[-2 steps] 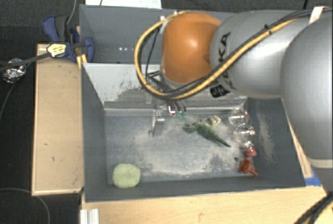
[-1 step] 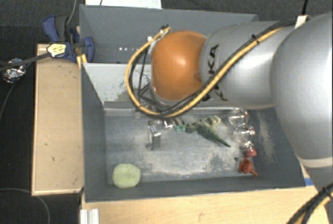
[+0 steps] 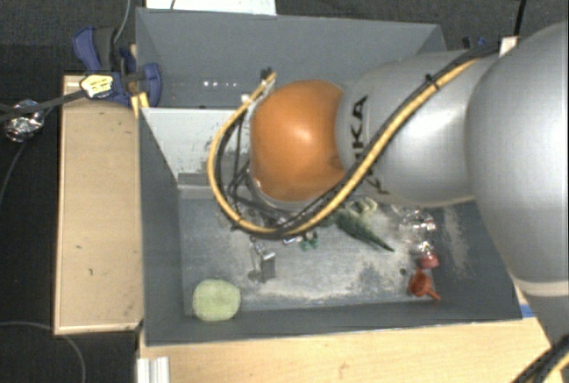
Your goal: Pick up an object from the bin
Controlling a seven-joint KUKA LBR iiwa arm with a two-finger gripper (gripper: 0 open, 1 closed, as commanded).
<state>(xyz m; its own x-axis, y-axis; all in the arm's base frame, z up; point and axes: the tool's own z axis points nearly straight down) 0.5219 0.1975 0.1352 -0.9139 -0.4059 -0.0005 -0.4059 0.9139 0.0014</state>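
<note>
Pale green round lump (image 3: 216, 299) sits on the bin (image 3: 160, 221) floor at front left, near the claw (image 3: 261, 264) but apart from it; the claw hangs low over bare floor, with a tiny green bit (image 3: 308, 240) close on its other side, and I can't tell if the claw is open or closed. Risk: closing here likely catches nothing, or clips the lump's edge and rolls it against the front wall. Dark green leafy piece (image 3: 360, 223), clear piece (image 3: 418, 226) and red piece (image 3: 423, 283) lie off to the right, and the orange cover (image 3: 293, 141) blocks much of the floor, so a bad grasp could go unseen
</note>
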